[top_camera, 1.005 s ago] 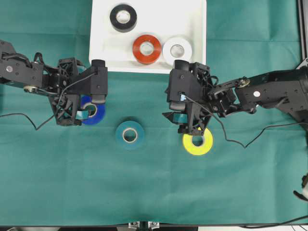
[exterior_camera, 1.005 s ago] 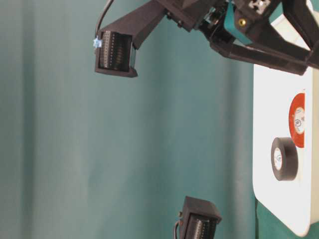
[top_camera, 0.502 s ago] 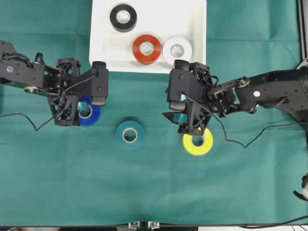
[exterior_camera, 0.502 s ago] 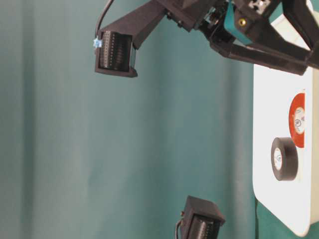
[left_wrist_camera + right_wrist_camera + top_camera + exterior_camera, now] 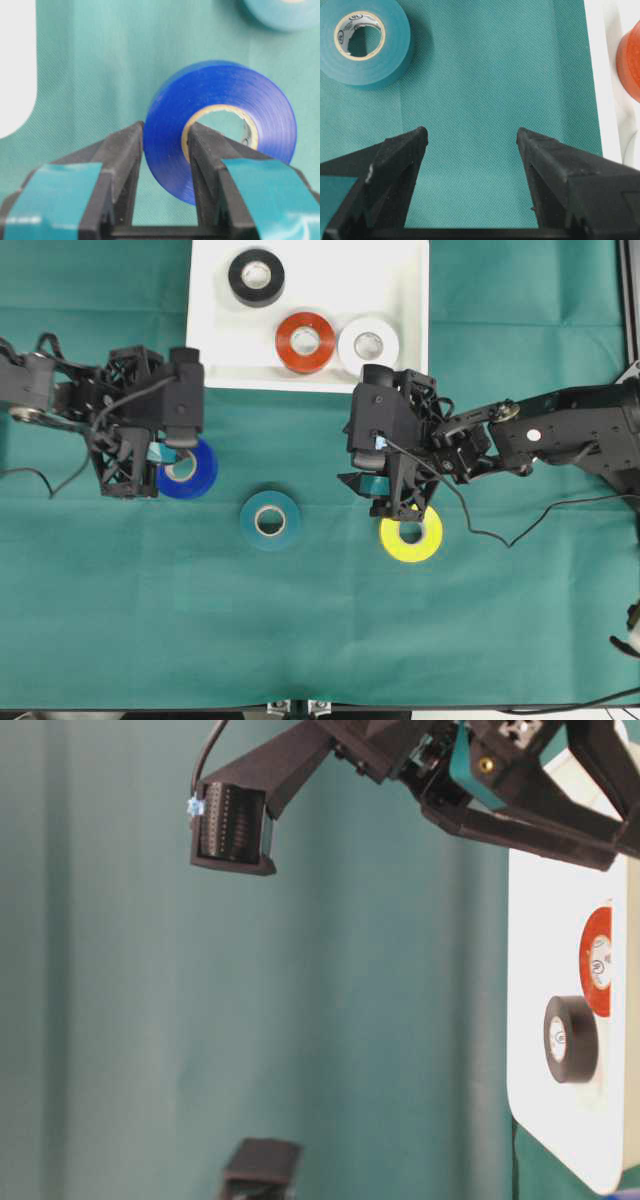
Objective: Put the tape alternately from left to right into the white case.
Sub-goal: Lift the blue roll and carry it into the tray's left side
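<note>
Blue tape (image 5: 220,125) sits clamped through its core in the left gripper (image 5: 165,150); three rolls already lie in the white case (image 5: 400,270) beyond it, teal (image 5: 270,519) and yellow (image 5: 410,535) remaining, the right gripper (image 5: 472,145) apart and empty.

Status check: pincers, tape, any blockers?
Left pincer shut on blue roll, one finger through its core. Right pincer open, empty. Black, red-orange, white rolls in white case; teal and yellow on cloth. No blockers.
</note>
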### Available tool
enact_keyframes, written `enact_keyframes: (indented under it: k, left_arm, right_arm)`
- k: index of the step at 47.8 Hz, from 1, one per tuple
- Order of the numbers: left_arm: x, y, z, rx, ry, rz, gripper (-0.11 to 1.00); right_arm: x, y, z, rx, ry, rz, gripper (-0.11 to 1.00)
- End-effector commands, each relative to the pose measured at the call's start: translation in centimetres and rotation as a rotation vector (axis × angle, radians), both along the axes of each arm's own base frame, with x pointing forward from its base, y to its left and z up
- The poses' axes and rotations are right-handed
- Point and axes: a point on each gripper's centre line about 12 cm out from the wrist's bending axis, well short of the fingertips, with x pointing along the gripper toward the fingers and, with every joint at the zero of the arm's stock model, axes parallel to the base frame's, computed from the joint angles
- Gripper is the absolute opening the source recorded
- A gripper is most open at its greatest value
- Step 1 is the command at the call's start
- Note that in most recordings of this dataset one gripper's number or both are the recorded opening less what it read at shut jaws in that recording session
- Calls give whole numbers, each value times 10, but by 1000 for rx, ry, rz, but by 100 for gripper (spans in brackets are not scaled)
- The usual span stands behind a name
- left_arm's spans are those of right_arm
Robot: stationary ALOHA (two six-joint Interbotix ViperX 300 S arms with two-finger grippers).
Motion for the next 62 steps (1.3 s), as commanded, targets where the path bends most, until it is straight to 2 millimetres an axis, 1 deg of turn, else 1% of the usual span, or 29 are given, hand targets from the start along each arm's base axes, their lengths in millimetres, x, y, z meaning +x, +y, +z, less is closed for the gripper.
enact_keyframes:
  k: [1,8,18,25,41,54,62]
  left_arm:
    - [6,0,26,2,-89,-4,-4]
    - [11,9,35,25,-137,-6,-4]
    - [23,26,36,70,-148,-9,-4]
    - [30,41,31,113,-130,-23,-4]
    - [48,81,21,196,-130,-15,-4]
    - [54,113,15,243,-110,3,-4]
    - [57,130,12,277,-117,7,-4]
  right_arm:
    - [2,2,8,3,-24,5,78]
    - [2,1,7,4,-23,5,78]
    - [2,2,8,5,-26,7,78]
    - [3,1,8,6,-29,6,78]
    - [3,2,7,5,-26,8,78]
    - [4,2,3,3,-14,6,78]
    - [5,2,5,4,-20,8,78]
